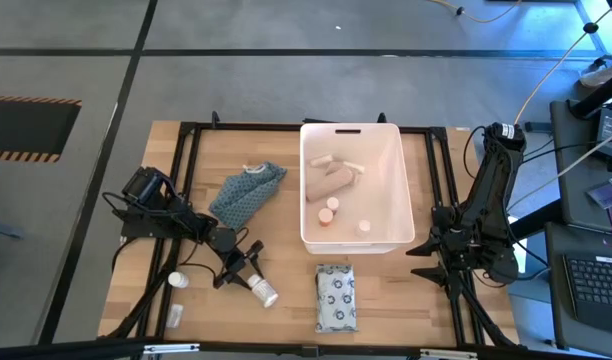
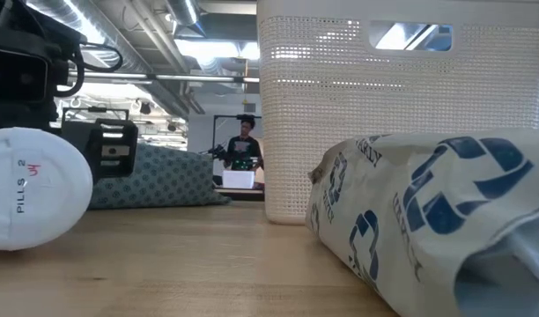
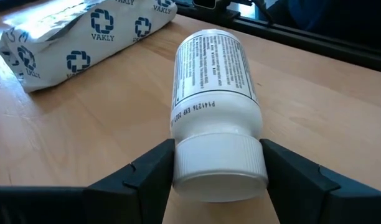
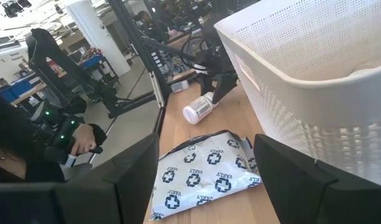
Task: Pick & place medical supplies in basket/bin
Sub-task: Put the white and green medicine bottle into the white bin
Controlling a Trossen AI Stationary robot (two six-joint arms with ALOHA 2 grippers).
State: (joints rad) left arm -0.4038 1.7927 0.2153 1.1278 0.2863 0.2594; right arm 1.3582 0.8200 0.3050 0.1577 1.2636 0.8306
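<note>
White ribbed-cap pill bottle point(image 3: 215, 112) between left gripper point(image 3: 216, 171) fingers.

I am working in a robotics lab: exposed ceiling ducts point(image 2: 120, 35) running overhead, a person point(image 2: 243, 145) sitting at a far bench, a keyboard point(image 1: 596, 285) and cables lying beside my table point(image 1: 386, 300).

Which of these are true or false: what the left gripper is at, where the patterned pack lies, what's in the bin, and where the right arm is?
1. The left gripper has its fingers on either side of the white pill bottle. True.
2. The patterned pack lies inside the bin. False: it lies on the table beside it.
3. The bin is empty. False: it holds supplies.
4. The right gripper waits beside the bin, holding nothing. True.
</note>
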